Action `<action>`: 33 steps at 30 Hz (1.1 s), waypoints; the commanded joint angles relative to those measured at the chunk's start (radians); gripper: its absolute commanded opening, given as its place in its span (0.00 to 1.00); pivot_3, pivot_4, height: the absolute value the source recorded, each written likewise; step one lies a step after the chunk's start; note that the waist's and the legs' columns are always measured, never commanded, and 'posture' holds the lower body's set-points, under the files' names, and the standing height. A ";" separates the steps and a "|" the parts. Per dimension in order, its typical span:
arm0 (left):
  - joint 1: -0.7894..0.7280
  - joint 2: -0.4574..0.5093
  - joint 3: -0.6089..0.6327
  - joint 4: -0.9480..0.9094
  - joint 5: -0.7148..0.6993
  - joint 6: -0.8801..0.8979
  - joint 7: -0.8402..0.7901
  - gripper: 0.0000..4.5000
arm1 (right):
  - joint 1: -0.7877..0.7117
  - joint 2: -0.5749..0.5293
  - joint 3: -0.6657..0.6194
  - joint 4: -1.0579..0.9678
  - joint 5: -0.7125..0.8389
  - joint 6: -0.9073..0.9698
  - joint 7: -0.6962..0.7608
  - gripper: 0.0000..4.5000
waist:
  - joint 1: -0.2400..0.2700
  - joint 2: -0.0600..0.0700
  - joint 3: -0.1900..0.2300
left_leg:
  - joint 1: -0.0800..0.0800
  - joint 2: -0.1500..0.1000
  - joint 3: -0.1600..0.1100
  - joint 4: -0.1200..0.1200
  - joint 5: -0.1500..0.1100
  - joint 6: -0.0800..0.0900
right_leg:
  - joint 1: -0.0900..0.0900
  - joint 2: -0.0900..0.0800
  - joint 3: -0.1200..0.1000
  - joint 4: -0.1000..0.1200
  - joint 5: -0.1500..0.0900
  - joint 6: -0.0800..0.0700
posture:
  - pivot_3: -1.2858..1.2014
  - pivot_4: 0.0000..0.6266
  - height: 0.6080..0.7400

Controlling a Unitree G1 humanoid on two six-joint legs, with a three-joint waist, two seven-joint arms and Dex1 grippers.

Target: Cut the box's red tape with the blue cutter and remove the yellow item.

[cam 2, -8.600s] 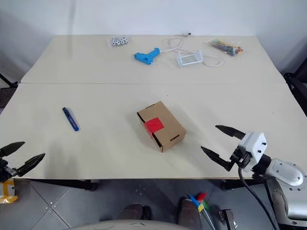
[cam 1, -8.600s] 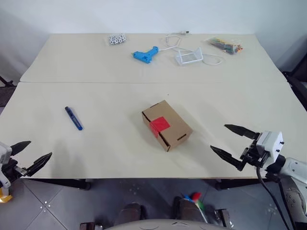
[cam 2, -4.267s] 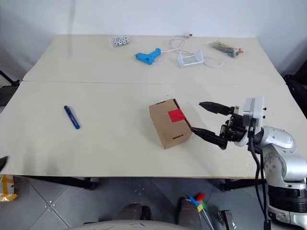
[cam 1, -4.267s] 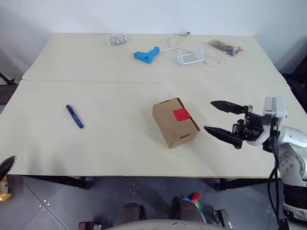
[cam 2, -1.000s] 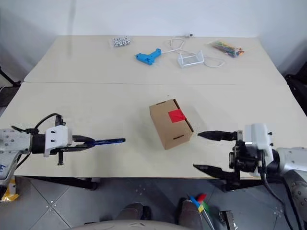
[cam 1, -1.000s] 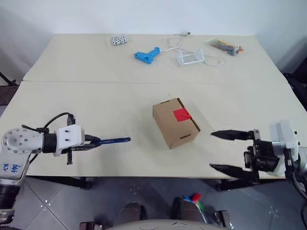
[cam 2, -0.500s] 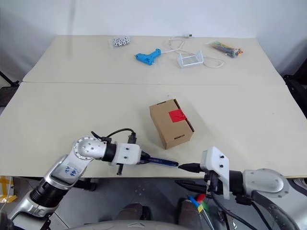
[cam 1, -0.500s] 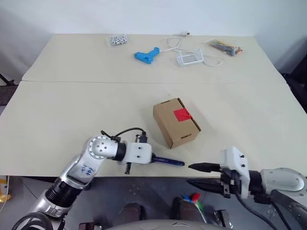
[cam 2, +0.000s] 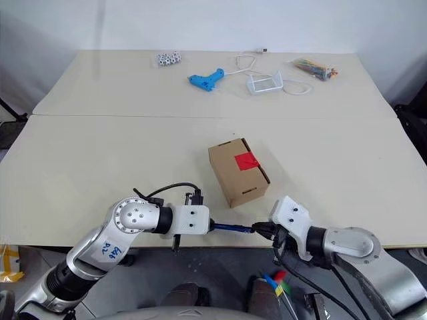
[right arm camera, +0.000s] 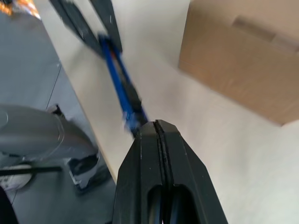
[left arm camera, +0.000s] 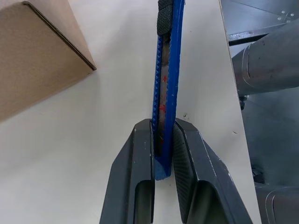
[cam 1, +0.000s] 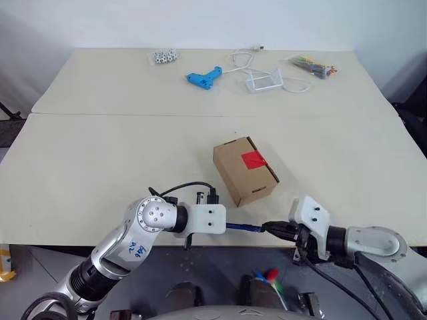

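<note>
The brown box (cam 1: 245,170) stands mid-table, flaps shut, with the red tape (cam 1: 253,159) on its top face. Near the table's front edge, my left gripper (left arm camera: 162,140) is shut on one end of the blue cutter (left arm camera: 166,88), which lies level and points right, just in front of the box. My right gripper (right arm camera: 156,125) is shut, its fingertips meeting the cutter's (cam 2: 233,228) far end. Whether they pinch it I cannot tell. The yellow item is hidden.
At the back of the table lie a light-blue pistol-shaped tool (cam 1: 203,76), a white wire stand (cam 1: 263,80) with a cable, a bag of coloured sticks (cam 1: 312,65) and small white pieces (cam 1: 162,55). Both grippers are over the table, near its front edge (cam 1: 100,245).
My left gripper carried the cutter rightward to the front of the box. My right gripper closed from wide open and moved left onto the cutter's far end.
</note>
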 commanded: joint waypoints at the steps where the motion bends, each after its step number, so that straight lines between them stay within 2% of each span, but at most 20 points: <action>1: 0.002 -0.006 -0.054 0.019 0.008 0.032 0.003 0.09 | -0.025 0.014 0.034 0.012 -0.024 -0.014 0.009 0.00 | 0.001 0.000 0.000 | 0.000 0.000 0.000 0.001 0.000 0.000 | 0.000 0.000 0.000 0.000 0.000 0.000 | 0.52 0.24 1.00; 9: -0.020 -0.021 -0.019 0.037 -0.033 0.035 0.022 0.09 | -0.052 0.044 0.050 0.032 -0.034 -0.022 0.029 0.00 | 0.004 0.000 0.000 | -0.002 0.000 -0.001 0.008 -0.001 0.002 | 0.001 -0.001 0.001 0.002 0.000 0.000 | 0.52 0.24 1.00; 13: -0.025 -0.011 0.011 0.050 -0.085 0.019 0.000 0.27 | -0.013 0.025 -0.010 0.009 0.006 -0.028 0.078 0.00 | 0.004 0.000 0.000 | -0.003 0.000 -0.002 0.011 -0.002 0.003 | 0.001 -0.001 0.001 0.003 0.000 0.000 | 0.52 0.24 1.00; 18: -0.037 0.024 0.048 0.111 -0.148 -0.143 -0.052 0.59 | 0.104 -0.025 -0.163 -0.015 0.085 -0.046 0.185 0.00 | 0.000 0.000 0.000 | -0.003 0.001 -0.002 0.011 -0.003 0.002 | 0.000 -0.001 0.000 0.004 0.000 0.000 | 0.52 0.24 1.00; 24: -0.031 0.001 0.093 0.159 -0.197 -0.133 -0.028 0.59 | 0.176 -0.047 -0.265 -0.013 0.121 -0.056 0.238 0.00 | -0.002 0.000 0.000 | -0.003 0.001 -0.001 0.012 -0.003 0.002 | 0.000 0.000 0.001 0.004 0.000 0.000 | 0.52 0.24 1.00; 28: -0.023 -0.007 0.089 0.165 -0.215 -0.064 -0.019 0.59 | 0.170 -0.033 -0.271 -0.011 0.126 -0.065 0.233 0.00 | -0.003 0.000 0.000 | -0.003 0.001 0.000 0.012 -0.003 0.002 | 0.000 0.000 0.002 0.004 0.000 0.000 | 0.52 0.24 1.00; 33: -0.016 0.032 0.050 0.151 -0.215 0.019 -0.031 0.59 | 0.158 -0.024 -0.260 -0.009 0.135 -0.068 0.231 0.00 | -0.003 0.000 0.000 | -0.002 0.001 0.000 0.012 -0.003 0.002 | 0.000 0.000 0.002 0.004 0.000 0.000 | 0.52 0.24 1.00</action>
